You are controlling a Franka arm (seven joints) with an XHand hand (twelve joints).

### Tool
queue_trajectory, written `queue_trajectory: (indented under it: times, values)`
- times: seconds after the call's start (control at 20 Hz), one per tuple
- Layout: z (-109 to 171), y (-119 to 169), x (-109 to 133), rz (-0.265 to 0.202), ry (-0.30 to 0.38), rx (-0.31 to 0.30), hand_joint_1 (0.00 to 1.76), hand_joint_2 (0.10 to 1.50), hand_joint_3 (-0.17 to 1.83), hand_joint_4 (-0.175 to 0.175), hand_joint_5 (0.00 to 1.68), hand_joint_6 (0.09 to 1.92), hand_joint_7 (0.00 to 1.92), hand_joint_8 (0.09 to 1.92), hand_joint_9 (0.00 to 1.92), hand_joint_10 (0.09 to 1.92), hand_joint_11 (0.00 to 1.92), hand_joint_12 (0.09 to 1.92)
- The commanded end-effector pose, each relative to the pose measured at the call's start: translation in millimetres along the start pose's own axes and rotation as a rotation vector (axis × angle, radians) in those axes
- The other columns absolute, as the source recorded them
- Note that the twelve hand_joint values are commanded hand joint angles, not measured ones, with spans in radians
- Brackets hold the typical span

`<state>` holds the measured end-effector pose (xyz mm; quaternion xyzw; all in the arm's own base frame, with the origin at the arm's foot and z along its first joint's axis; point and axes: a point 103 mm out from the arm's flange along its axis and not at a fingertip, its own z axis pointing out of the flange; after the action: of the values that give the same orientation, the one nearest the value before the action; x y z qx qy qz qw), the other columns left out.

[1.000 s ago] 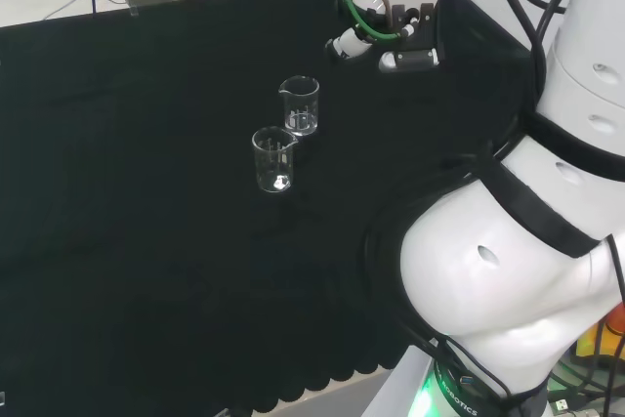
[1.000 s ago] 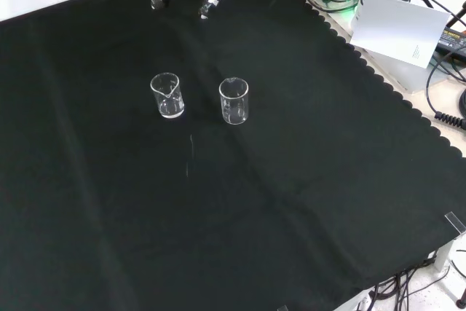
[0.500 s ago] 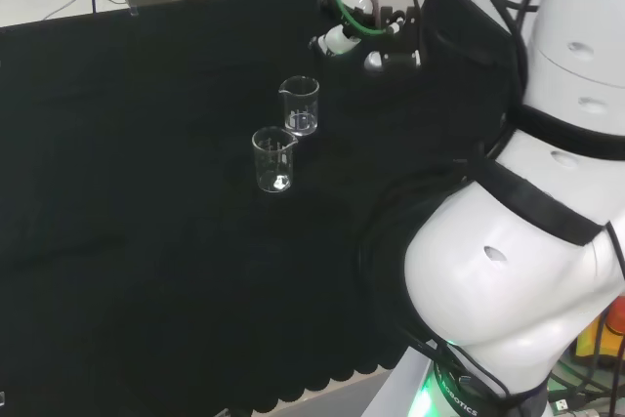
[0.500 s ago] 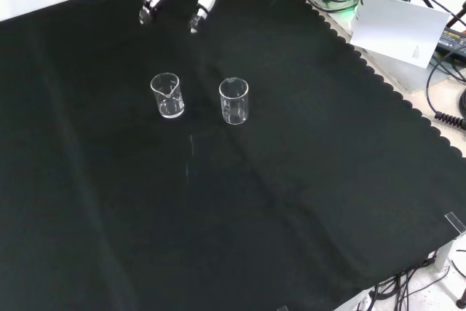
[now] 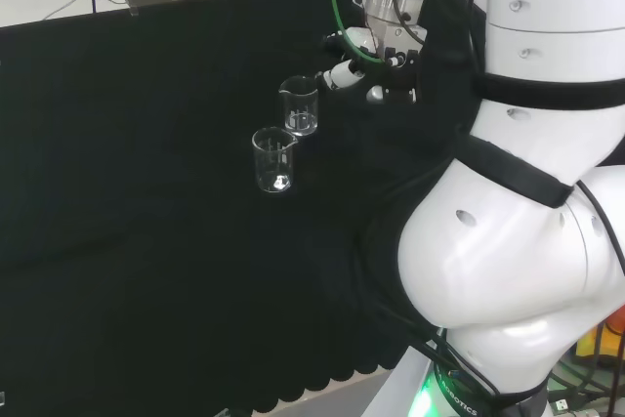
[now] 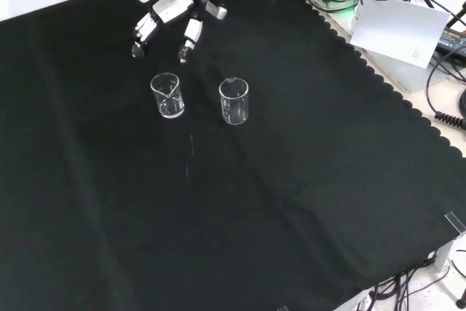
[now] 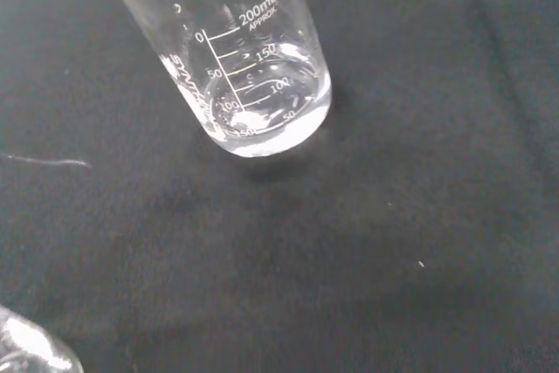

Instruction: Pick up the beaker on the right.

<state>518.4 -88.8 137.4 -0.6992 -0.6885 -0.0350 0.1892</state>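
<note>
Right now my black and white hand (image 6: 169, 12) hangs empty, fingers spread, just beyond 2 clear glass beakers (image 6: 166, 95) standing close together on the black cloth (image 6: 291, 202); I risk knocking the neighbour (image 6: 234, 100) over.

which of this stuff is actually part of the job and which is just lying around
In the job:
- hand, open
- beaker nearest it, the right-hand one in the head view

Lying about:
- other beaker
- white sheet beside the cloth
</note>
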Motion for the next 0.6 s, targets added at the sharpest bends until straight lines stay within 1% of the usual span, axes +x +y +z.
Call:
queue_trajectory:
  times: [0.05, 0.2, 0.3, 0.45, 0.6]
  values:
    - [21.8, 21.4, -11.7, -0.091, 0.120, -0.014, 0.79, 0.97, -0.17, -0.033, 0.39, 0.09, 0.22, 0.64, 0.43, 0.64, 0.20, 1.37]
    - [31.4, 23.5, -17.6, -0.101, 0.151, 0.001, 0.81, 0.96, -0.17, -0.030, 0.40, 0.09, 0.23, 0.64, 0.43, 0.64, 0.19, 1.36]
    - [36.6, 24.6, -19.8, -0.122, 0.167, 0.010, 0.82, 0.95, -0.17, -0.028, 0.40, 0.09, 0.22, 0.64, 0.43, 0.63, 0.18, 1.36]
    - [46.1, 25.1, -20.1, -0.129, 0.195, 0.007, 0.82, 0.95, -0.17, -0.025, 0.42, 0.09, 0.26, 0.65, 0.43, 0.63, 0.17, 1.36]
    - [52.9, 26.8, -18.7, -0.157, 0.223, -0.001, 0.83, 0.94, -0.17, -0.024, 0.43, 0.09, 0.29, 0.66, 0.44, 0.63, 0.17, 1.36]
